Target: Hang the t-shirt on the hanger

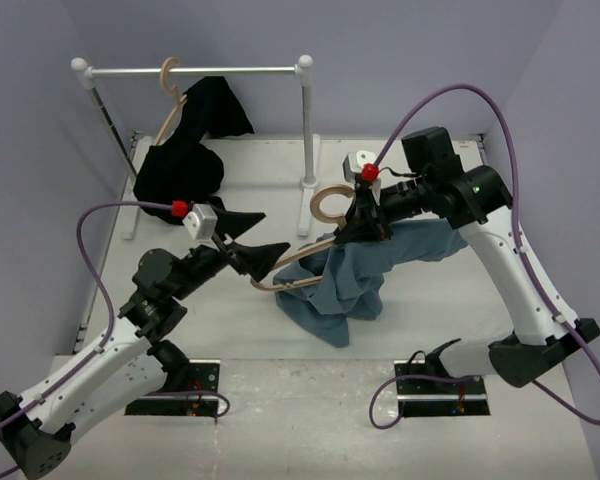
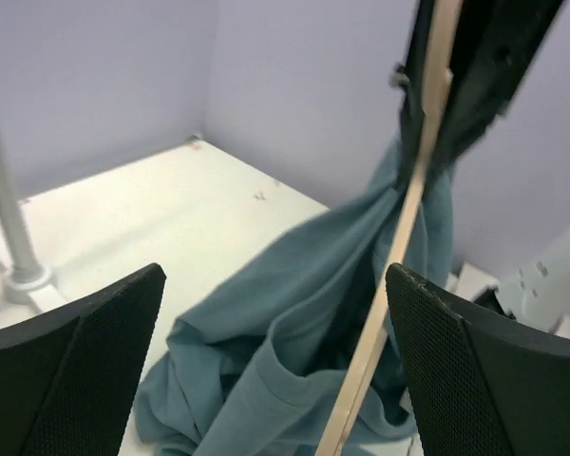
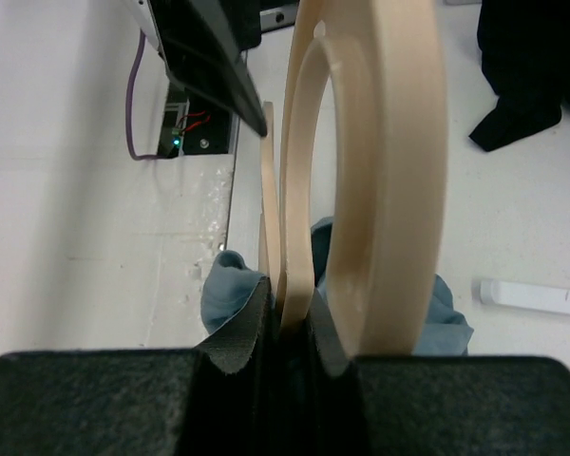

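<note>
The slate-blue t-shirt (image 1: 348, 283) hangs in a bunch from the pale wooden hanger (image 1: 328, 206) and rests partly on the table. My right gripper (image 1: 366, 218) is shut on the hanger's neck just below the round hook, which the right wrist view shows (image 3: 380, 161) with the gripper (image 3: 290, 318) clamped on the wood. One thin hanger arm (image 1: 283, 285) sticks out left of the cloth. My left gripper (image 1: 275, 230) is open at that arm's end. In the left wrist view the arm (image 2: 399, 256) runs between the fingers, close to the right finger (image 2: 484, 370), with the t-shirt (image 2: 266, 313) beyond.
A white clothes rail (image 1: 195, 71) stands at the back on two posts (image 1: 306, 125). A twin hanger (image 1: 168, 80) hangs on it, draped in black cloth (image 1: 185, 150) that reaches the table. Lilac walls close in the left, back and right sides.
</note>
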You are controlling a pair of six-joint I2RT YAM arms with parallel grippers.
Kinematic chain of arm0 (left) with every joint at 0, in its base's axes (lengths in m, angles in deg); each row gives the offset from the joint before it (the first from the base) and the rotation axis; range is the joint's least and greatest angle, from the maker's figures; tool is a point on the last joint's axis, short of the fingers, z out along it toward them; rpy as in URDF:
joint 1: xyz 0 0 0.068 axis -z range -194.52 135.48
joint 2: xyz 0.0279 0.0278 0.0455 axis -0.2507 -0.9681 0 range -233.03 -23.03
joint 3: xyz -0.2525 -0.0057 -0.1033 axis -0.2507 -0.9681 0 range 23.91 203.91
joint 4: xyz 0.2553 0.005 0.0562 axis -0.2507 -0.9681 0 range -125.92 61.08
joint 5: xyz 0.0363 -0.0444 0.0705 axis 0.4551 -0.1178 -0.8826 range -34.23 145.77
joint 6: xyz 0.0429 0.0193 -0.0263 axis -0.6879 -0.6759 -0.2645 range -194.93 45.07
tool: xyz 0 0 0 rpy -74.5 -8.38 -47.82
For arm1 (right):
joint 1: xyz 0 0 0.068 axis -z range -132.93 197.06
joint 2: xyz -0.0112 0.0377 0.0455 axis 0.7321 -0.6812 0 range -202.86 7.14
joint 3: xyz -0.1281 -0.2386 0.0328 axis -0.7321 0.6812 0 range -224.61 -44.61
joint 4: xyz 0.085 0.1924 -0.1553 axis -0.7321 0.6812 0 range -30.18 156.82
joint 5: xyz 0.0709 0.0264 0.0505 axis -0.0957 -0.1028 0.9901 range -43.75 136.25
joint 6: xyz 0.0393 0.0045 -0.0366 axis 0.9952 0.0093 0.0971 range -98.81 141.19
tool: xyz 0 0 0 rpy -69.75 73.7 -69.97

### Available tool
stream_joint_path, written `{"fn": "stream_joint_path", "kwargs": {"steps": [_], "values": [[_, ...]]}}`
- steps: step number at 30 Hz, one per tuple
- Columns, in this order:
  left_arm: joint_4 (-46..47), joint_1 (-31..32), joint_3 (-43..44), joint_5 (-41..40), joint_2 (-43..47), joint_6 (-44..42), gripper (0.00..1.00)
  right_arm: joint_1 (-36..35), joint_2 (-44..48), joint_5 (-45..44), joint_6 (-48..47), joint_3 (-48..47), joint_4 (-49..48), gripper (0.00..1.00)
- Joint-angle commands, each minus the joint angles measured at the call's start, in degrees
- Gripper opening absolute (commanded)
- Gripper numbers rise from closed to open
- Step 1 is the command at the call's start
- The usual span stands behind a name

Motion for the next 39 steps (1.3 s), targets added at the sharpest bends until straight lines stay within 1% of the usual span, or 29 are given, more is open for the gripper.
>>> {"fn": "stream_joint_path", "kwargs": {"steps": [1,3,6,8,12,15,17,19,22,24,25,26,27,28,30,31,33,36,39], "values": [[-8.43,-0.04,1.14,-25.44,5.69,7.61,1.00,0.28,2.61,-2.72,0.83,0.41,-2.51,0.00],[-9.34,-0.12,-0.80,-29.95,8.22,11.27,1.00,0.39,2.82,-3.27,0.79,0.75,-2.51,0.00],[-6.89,-0.13,-4.10,-27.67,7.73,13.67,0.95,0.58,3.46,-2.58,0.29,0.88,-2.51,0.00],[-5.26,-0.13,-4.73,-24.60,4.85,14.82,0.92,0.75,3.96,-1.61,-0.24,0.96,-2.35,0.00],[2.06,-0.13,-4.70,-13.83,-2.22,15.87,0.91,0.85,4.66,0.53,-3.99,1.24,-0.14,0.00],[2.30,-0.22,-0.94,-6.03,-9.28,15.57,0.92,1.02,5.00,2.15,-6.80,1.12,1.97,0.00],[2.89,-0.22,1.07,1.79,-13.75,15.30,0.92,1.10,5.56,1.72,-7.27,1.60,1.83,0.00],[3.78,-0.22,2.35,8.01,-16.05,15.35,0.92,1.20,5.83,0.76,-7.05,2.10,1.54,0.00],[2.37,-0.22,3.33,14.09,-17.46,13.63,0.91,1.29,5.78,-0.07,-6.48,2.04,1.04,0.00],[-0.14,-0.22,3.42,15.40,-17.49,12.21,0.91,1.38,5.66,0.04,-6.08,1.97,0.83,0.00],[-1.43,-0.22,3.46,15.64,-17.72,11.16,0.87,1.34,5.51,0.42,-6.11,1.78,0.79,0.00],[-3.16,-0.22,3.53,15.98,-18.08,10.18,0.81,1.29,5.28,0.94,-6.16,1.59,0.74,0.00],[-3.88,-0.22,3.60,16.24,-18.52,10.06,0.73,1.29,5.09,1.12,-6.12,1.54,0.71,0.00],[-4.43,-0.22,3.58,16.56,-19.37,9.56,0.62,1.29,4.83,1.25,-5.84,1.29,0.53,0.00],[-4.21,-0.22,3.35,17.71,-20.83,9.55,0.60,1.29,4.37,1.02,-5.15,0.90,0.15,0.00],[-4.07,-0.22,3.40,18.10,-21.23,9.62,0.63,1.35,4.22,0.30,-4.79,0.82,-0.39,0.00],[-2.75,-0.22,3.00,19.43,-22.18,10.03,0.74,1.34,3.92,-1.62,-3.19,0.95,-1.55,0.00],[-1.00,-0.04,2.19,19.98,-22.25,10.16,0.76,1.29,3.47,-2.59,-1.94,0.97,-2.36,0.00],[1.12,-0.13,1.68,20.11,-23.51,10.22,0.82,1.29,3.71,-2.24,-0.63,1.12,-3.72,0.00]]}}
